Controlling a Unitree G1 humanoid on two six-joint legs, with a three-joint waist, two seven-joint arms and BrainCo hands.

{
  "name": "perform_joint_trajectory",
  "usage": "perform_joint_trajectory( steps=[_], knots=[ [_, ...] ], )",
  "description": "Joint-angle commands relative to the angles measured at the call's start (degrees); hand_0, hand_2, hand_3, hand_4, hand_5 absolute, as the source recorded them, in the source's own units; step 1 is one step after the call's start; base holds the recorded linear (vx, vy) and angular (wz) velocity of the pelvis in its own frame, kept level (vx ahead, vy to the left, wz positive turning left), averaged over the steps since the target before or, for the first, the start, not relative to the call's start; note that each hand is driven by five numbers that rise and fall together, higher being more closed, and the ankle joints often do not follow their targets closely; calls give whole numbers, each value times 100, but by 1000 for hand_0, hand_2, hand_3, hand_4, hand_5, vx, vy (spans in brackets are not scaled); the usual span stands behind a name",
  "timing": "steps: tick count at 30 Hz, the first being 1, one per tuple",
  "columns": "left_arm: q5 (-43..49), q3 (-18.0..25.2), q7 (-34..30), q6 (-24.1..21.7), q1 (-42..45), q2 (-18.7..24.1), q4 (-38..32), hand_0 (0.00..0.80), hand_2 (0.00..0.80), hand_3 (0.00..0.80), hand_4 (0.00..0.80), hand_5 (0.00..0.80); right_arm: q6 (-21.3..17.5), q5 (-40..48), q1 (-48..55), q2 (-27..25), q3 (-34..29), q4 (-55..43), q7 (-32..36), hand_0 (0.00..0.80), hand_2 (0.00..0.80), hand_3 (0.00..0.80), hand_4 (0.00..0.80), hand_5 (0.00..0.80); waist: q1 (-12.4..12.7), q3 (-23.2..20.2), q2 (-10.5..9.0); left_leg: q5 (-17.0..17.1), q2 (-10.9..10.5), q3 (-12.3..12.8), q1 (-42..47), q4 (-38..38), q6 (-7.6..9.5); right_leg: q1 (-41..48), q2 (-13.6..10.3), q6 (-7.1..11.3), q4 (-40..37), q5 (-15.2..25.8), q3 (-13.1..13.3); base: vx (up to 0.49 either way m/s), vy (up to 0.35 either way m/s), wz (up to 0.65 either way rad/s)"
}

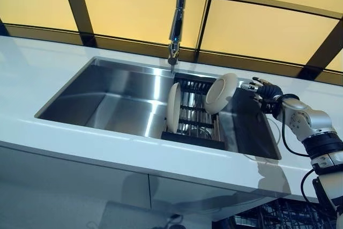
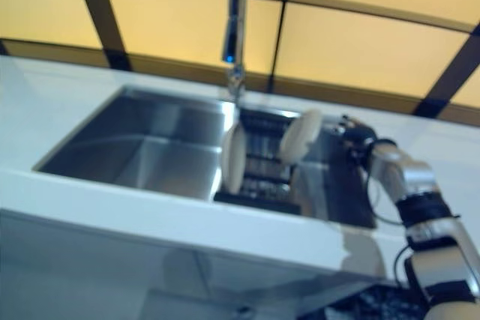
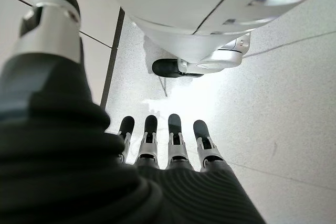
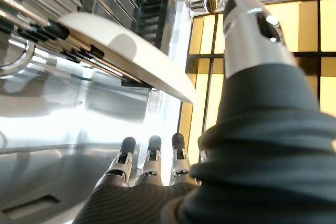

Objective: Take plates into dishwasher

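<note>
Two white plates stood on edge in a black rack (image 1: 193, 132) at the centre of the frame, inside the steel sink (image 1: 107, 97). The left plate (image 1: 173, 106) stood nearly upright, long axis vertical. The right plate (image 1: 221, 93) leaned, its face turned toward the lower left, its top toward the upper right. Just right of it, apart from its rim, was the right hand (image 1: 263, 89), fingers straight and empty. The faucet (image 1: 177, 20) rose above the white desk (image 1: 32, 73). The left hand (image 3: 168, 145) hung with straight fingers over the floor (image 3: 294, 87).

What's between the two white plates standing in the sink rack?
Only bare dark rack wires separate the upright white plate from the tilted white plate, seen in the left eye view.
</note>
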Motion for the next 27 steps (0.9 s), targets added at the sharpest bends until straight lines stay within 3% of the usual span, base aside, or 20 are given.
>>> perform_joint_trajectory(
  steps=[1, 27],
  knots=[
    [18, -359, 55, -154, -125, 196, 306, 0, 0, 0, 0, 0, -101, 224, -784, -182, 255, 373, -76, 0, 0, 0, 0, 0, 200, -185, -117, -120, -31, -174, -84, -15, -41, 155, -260, 507, 33, -13, -124, 0, 0, 0],
    [-224, -530, -109, -391, -146, 244, 166, 0, 0, 0, 0, 0, -38, 299, -1118, -173, 466, 796, -50, 0, 0, 0, 0, 0, 236, 120, -40, -68, -16, -200, -244, -15, -82, 15, -282, 478, 36, -10, -175, -3, -3, 2]
  ],
)
